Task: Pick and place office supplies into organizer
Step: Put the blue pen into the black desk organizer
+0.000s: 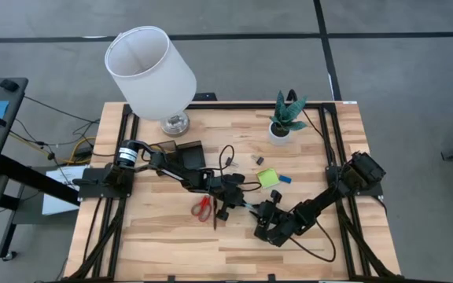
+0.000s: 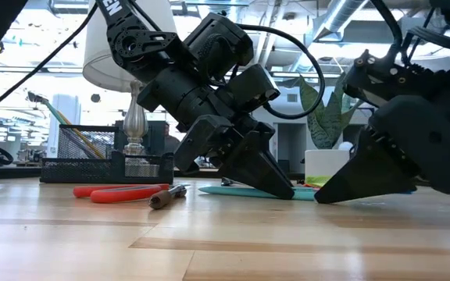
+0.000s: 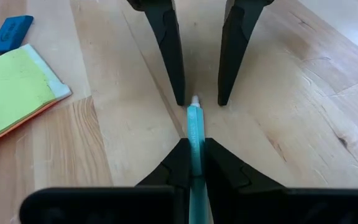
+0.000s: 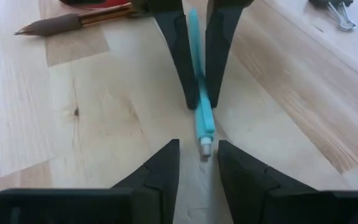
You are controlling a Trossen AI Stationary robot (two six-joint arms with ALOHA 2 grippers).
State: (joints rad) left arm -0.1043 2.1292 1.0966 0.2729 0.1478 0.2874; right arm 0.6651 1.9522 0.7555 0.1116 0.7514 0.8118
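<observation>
Wrist views: both end effectors meet at the light blue pen

Left wrist view shows the left end effector shut tight on the light blue pen, pen lying on the desk. The right end effector's fingers stand facing it, partly open, straddling the pen's tip and not gripping it. That view also shows the lime-green sticky-note pad and blue eraser close by.

Right wrist view confirms from the other end: right end effector partly open, holding nothing, pen tip between its fingertips. It adds a brown pencil and a binder clip.

High view places this mid-desk, red-handled scissors just beside, organizer farther back near the lamp.

Low view only: organizer's mesh wall, scissors lying flat.
</observation>
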